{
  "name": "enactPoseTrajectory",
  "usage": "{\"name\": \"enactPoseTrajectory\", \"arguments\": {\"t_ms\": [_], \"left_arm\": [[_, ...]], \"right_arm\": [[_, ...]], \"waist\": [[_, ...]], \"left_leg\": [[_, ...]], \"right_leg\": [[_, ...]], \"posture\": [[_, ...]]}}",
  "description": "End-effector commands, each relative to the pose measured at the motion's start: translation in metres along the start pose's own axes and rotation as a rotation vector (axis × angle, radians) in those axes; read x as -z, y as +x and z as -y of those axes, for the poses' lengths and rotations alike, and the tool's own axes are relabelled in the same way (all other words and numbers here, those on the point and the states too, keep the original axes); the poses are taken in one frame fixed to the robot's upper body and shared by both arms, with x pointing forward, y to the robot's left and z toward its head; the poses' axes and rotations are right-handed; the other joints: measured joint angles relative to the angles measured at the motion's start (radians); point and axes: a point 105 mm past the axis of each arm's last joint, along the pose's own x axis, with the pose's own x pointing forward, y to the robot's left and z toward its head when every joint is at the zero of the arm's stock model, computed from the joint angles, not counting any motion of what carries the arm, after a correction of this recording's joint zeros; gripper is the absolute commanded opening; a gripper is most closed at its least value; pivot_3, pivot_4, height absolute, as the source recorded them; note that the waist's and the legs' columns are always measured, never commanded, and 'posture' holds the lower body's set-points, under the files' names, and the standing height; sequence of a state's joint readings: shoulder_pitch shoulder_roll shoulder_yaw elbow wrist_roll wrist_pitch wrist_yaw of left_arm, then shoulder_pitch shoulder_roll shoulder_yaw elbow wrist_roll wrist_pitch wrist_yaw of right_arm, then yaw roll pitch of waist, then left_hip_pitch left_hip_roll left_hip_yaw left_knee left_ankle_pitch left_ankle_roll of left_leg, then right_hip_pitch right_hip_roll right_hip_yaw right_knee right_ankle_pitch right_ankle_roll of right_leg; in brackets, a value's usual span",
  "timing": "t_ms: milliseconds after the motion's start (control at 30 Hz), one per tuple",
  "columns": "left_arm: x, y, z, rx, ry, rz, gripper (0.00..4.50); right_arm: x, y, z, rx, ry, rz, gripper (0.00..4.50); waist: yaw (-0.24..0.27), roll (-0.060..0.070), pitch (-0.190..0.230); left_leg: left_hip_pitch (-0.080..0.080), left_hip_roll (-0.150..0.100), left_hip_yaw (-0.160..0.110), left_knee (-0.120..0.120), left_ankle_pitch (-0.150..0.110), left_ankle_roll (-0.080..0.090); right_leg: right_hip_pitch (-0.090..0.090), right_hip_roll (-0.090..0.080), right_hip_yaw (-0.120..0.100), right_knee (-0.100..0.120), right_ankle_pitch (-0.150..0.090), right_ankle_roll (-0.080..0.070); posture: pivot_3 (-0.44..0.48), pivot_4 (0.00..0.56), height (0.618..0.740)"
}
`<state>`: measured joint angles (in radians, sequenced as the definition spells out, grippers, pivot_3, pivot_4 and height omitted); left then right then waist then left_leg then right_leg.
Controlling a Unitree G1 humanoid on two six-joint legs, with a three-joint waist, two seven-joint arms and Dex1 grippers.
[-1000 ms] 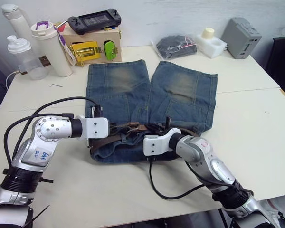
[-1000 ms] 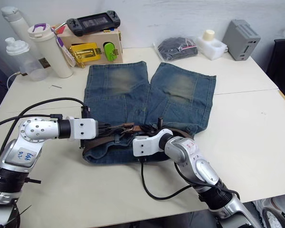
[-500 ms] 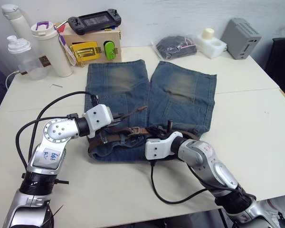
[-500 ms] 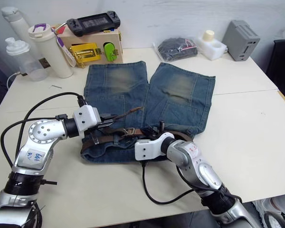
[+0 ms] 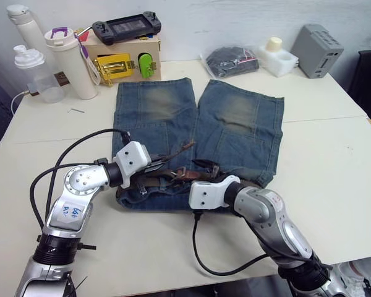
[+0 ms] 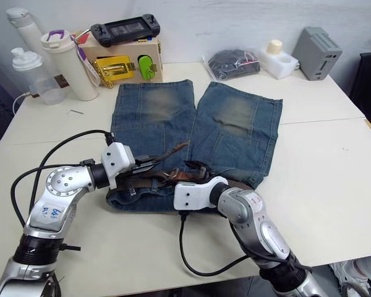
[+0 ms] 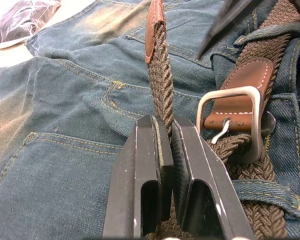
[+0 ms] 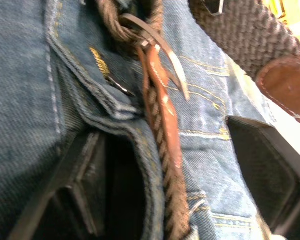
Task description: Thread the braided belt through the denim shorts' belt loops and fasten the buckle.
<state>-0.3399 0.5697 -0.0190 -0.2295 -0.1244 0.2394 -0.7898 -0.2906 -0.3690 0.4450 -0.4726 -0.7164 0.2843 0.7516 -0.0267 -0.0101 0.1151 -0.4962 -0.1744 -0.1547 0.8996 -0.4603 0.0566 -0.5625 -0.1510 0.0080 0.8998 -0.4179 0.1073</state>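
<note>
Near the counter's front edge, the braided belt (image 7: pixel 161 95) already runs along the denim shorts' (image 5: pixel 235 117) waistband; fastening remains. Left gripper's (image 7: pixel 167 131) fingers clamp the tip beside the buckle (image 7: pixel 231 120); right gripper's (image 8: pixel 180 175) fingers stand apart, straddling waistband and belt.

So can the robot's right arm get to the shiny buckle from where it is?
Probably yes. The right gripper is open at the waistband, and the buckle lies just ahead of it with nothing covering it. The left gripper, holding the belt's tip, sits close by.
</note>
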Motion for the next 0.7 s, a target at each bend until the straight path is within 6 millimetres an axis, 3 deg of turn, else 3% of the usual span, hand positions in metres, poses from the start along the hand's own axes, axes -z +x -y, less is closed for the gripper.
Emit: {"name": "enactPoseTrajectory", "arguments": {"t_ms": [33, 200, 300, 367, 533, 700], "left_arm": [[-0.012, -0.003, -0.004, -0.016, 0.029, 0.036, 0.00], [-0.009, -0.006, -0.006, -0.030, 0.033, 0.022, 0.00], [-0.007, -0.008, -0.008, -0.035, 0.034, 0.011, 0.00], [-0.006, -0.009, -0.009, -0.038, 0.037, -0.001, 0.00], [-0.003, -0.013, -0.010, -0.046, 0.039, -0.020, 0.00], [-0.001, -0.016, -0.008, -0.041, 0.038, -0.035, 0.00]], "right_arm": [[-0.001, -0.001, -0.005, -0.018, 0.036, -0.027, 3.77], [0.005, 0.000, -0.001, 0.017, 0.080, -0.084, 3.77], [0.005, -0.001, 0.004, 0.050, 0.086, -0.099, 2.98], [0.005, -0.002, 0.009, 0.088, 0.080, -0.107, 1.99], [0.001, -0.002, 0.028, 0.204, 0.047, -0.104, 0.07], [-0.002, 0.001, 0.031, 0.217, 0.002, -0.092, 0.02]], "waist": [[0.000, 0.000, 0.000], [0.001, 0.000, 0.000], [0.001, 0.000, 0.000], [0.001, 0.000, 0.000], [0.000, 0.000, 0.000], [0.000, 0.000, 0.000]], "left_leg": [[0.000, 0.000, 0.000, 0.000, 0.000, 0.000], [0.000, 0.000, 0.000, 0.000, 0.000, 0.000], [0.000, 0.000, 0.000, 0.000, 0.000, 0.000], [0.000, 0.000, 0.000, 0.000, 0.000, 0.000], [0.000, 0.000, 0.000, 0.000, 0.000, 0.000], [-0.001, 0.000, 0.000, 0.000, 0.000, 0.000]], "right_leg": [[0.000, 0.000, 0.000, 0.000, 0.000, 0.000], [0.000, 0.000, 0.000, 0.000, 0.000, 0.000], [0.000, 0.000, 0.000, 0.000, 0.000, 0.000], [0.000, 0.000, 0.000, 0.000, 0.000, 0.000], [0.000, 0.000, 0.000, 0.000, 0.000, 0.000], [-0.001, 0.000, 0.000, 0.001, 0.000, 0.000]], "posture": [[0.000, 0.150, 0.646], [0.000, 0.150, 0.646], [0.000, 0.150, 0.646], [0.000, 0.150, 0.646], [0.000, 0.150, 0.646], [0.000, 0.150, 0.646]]}}
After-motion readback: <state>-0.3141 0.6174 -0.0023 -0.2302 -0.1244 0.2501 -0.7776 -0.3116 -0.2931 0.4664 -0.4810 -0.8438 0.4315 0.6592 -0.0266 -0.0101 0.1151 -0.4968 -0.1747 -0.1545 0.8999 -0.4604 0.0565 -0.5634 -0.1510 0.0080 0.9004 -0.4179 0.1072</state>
